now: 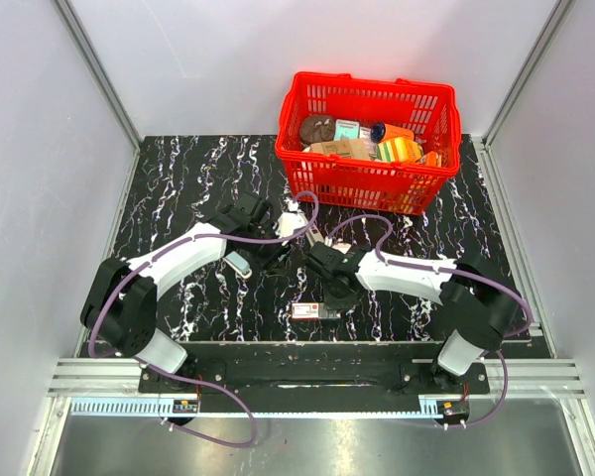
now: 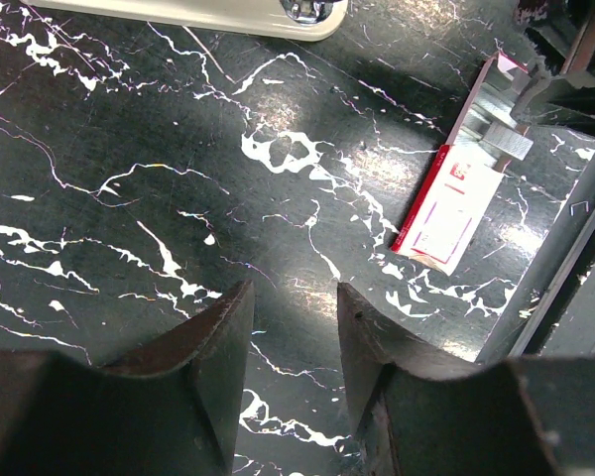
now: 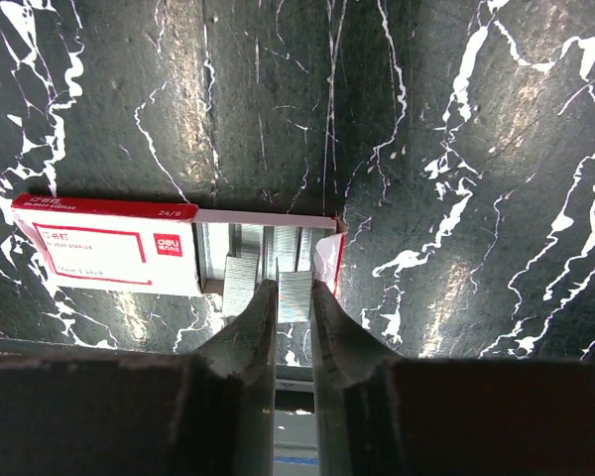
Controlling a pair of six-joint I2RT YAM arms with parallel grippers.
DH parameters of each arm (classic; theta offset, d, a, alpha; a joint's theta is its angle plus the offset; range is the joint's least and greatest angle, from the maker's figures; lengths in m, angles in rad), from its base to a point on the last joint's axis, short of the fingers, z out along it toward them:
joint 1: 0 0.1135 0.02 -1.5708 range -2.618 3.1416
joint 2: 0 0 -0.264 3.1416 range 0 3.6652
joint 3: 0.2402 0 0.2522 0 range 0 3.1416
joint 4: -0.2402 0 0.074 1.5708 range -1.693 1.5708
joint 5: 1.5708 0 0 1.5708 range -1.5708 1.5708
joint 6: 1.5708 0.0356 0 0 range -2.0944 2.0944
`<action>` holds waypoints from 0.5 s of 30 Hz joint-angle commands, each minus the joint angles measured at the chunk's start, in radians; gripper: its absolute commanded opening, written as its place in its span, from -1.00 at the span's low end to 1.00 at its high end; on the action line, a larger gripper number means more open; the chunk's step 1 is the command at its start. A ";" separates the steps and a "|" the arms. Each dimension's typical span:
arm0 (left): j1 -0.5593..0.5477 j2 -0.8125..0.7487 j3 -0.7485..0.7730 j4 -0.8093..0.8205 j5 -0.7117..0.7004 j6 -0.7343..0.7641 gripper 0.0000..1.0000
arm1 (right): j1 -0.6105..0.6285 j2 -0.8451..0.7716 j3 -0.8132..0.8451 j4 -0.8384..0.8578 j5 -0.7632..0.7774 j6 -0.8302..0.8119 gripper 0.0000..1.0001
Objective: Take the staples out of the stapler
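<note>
Stapler, cream plastic w/ chrome fitting [image 2: 208, 15], is lying at far edge of L wrist view on the black marbled worktop [image 2: 129, 198]. Left hand [image 2: 293, 347] is hanging released, nothing btwn its fingers. Stapler body is looking stiff, smooth, prob slippery, so I'd be gripping across its sides.

R wrist view: right hand [image 3: 294, 302] is apparently pinching a silver staple strip [image 3: 296, 283] in the red-and-white cardboard box [image 3: 104, 246]. Strip's light, brittle: gentle, on long sides. Counting 1 stapler, 1 box, several strips showing.

Top view: 1 red plastic basket [image 1: 369, 188] is sitting well apart.
</note>
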 commanded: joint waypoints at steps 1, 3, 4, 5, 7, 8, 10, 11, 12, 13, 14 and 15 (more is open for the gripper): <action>-0.007 -0.042 0.016 0.027 -0.011 0.010 -0.14 | 0.010 0.014 0.039 -0.012 -0.004 0.002 -0.67; -0.010 -0.044 0.016 0.025 -0.012 0.010 -0.14 | 0.010 0.015 0.042 -0.013 -0.011 0.001 -0.63; -0.010 -0.044 0.019 0.022 -0.014 0.010 -0.14 | 0.010 0.017 0.042 -0.013 -0.011 0.001 -0.61; -0.011 -0.042 0.020 0.021 -0.015 0.010 -0.14 | 0.010 0.018 0.042 -0.013 -0.015 -0.001 -0.59; -0.010 -0.043 0.023 0.019 -0.015 0.012 -0.14 | 0.009 0.020 0.040 -0.016 -0.020 -0.001 -0.53; -0.011 -0.044 0.023 0.019 -0.014 0.013 -0.14 | 0.010 0.020 0.039 -0.016 -0.024 -0.002 -0.49; -0.010 -0.044 0.026 0.017 -0.017 0.013 -0.14 | 0.010 0.015 0.037 -0.018 -0.026 -0.001 -0.41; -0.013 -0.044 0.026 0.017 -0.015 0.015 -0.14 | 0.010 0.014 0.037 -0.019 -0.026 -0.004 -0.35; -0.013 -0.044 0.029 0.017 -0.018 0.015 -0.14 | 0.010 0.011 0.037 -0.021 -0.027 -0.002 -0.31; -0.014 -0.042 0.029 0.017 -0.020 0.016 -0.14 | 0.012 0.006 0.040 -0.024 -0.028 -0.005 -0.29; -0.014 -0.040 0.031 0.017 -0.020 0.016 -0.14 | 0.012 0.003 0.042 -0.028 -0.024 -0.005 -0.28; -0.014 -0.042 0.033 0.017 -0.023 0.016 -0.14 | 0.012 0.000 0.043 -0.032 -0.024 -0.005 -0.27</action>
